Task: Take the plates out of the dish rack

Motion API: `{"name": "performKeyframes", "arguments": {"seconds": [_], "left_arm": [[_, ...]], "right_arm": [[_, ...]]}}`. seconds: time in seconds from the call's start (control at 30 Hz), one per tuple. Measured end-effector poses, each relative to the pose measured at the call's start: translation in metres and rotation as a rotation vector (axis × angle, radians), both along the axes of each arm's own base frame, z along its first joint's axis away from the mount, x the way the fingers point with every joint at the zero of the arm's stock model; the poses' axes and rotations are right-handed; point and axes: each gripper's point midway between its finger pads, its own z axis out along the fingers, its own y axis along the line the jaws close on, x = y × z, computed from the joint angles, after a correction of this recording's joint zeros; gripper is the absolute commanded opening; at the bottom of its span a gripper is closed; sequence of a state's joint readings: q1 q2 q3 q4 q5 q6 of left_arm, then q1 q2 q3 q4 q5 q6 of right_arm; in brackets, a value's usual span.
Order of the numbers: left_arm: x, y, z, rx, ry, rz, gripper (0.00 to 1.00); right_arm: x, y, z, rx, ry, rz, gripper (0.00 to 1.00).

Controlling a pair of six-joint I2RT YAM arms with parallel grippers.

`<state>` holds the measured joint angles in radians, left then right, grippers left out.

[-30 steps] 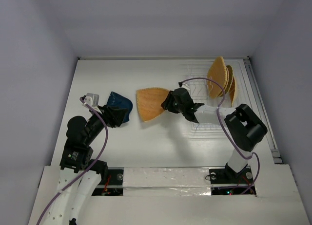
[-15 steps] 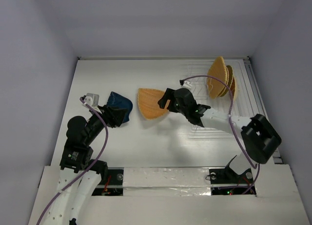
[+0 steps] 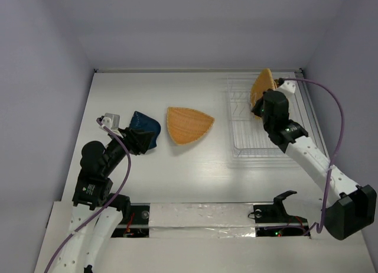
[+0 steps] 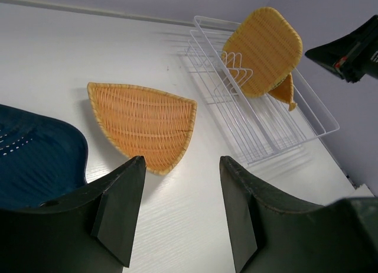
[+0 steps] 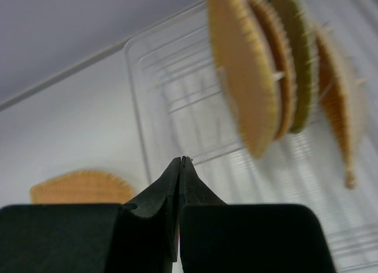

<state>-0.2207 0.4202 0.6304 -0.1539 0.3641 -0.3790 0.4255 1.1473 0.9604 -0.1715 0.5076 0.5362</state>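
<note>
Jaws on the right arm (image 3: 295,144) were pressed shut with nothing between them. They hung over the rack (image 3: 243,144) and pointed at the plates (image 5: 243,78) at its 12 o'clock end. Four plates seemed to stand there on edge, though the wrist view was blurred. The wire prongs held them upright, so each one offered only its thin rim. In my judgement the right jaws had to open before they could take one. The left jaws stood half open and empty at 9 o'clock on the bench (image 3: 195,178). The blue plate (image 4: 35,161) lay just beside the outer side of one finger (image 4: 118,214); whether it touched, I could not tell. A fan-shaped plate (image 3: 189,125) lay flat, hollow side up, near the middle of the bench and well apart from the rack, so I judged it as already unloaded. No brand, label or writing could be read anywhere.
</note>
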Motion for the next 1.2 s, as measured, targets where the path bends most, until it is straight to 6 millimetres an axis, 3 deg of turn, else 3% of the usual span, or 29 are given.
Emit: {"name": "performKeyframes", "arguments": {"seconds": [0.1, 0.13, 0.17, 0.23, 0.3, 0.5, 0.83, 0.9, 1.2], "left_arm": [[-0.001, -0.001, 0.001, -0.001, -0.003, -0.003, 0.49], [-0.001, -0.001, 0.001, -0.001, -0.005, -0.003, 0.49], [-0.002, -0.001, 0.001, -0.001, -0.006, -0.005, 0.49], [-0.002, -0.001, 0.001, -0.001, -0.006, -0.006, 0.50], [-0.002, -0.001, 0.001, -0.001, -0.006, -0.007, 0.49], [-0.002, -0.001, 0.001, -0.001, -0.006, -0.007, 0.50], [-0.001, -0.001, 0.001, -0.001, -0.003, -0.007, 0.49], [-0.001, -0.001, 0.001, -0.001, -0.003, -0.007, 0.50], [0.000, -0.002, -0.001, 0.001, 0.004, -0.008, 0.50]], "right_arm": [[0.003, -0.037, 0.014, -0.049, -0.009, -0.090, 0.10], [0.005, -0.045, 0.016, -0.062, -0.008, -0.114, 0.19], [0.007, -0.053, 0.017, -0.075, -0.004, -0.134, 0.42], [0.009, -0.066, 0.014, -0.106, 0.012, -0.164, 0.60], [0.013, -0.076, 0.009, -0.135, 0.042, -0.185, 0.64], [0.043, -0.096, -0.003, -0.193, 0.113, -0.218, 0.61], [0.076, -0.095, -0.040, -0.276, 0.229, -0.178, 0.36], [0.077, -0.097, -0.043, -0.295, 0.241, -0.174, 0.26], [0.069, -0.102, -0.039, -0.368, 0.256, -0.148, 0.05]]}}
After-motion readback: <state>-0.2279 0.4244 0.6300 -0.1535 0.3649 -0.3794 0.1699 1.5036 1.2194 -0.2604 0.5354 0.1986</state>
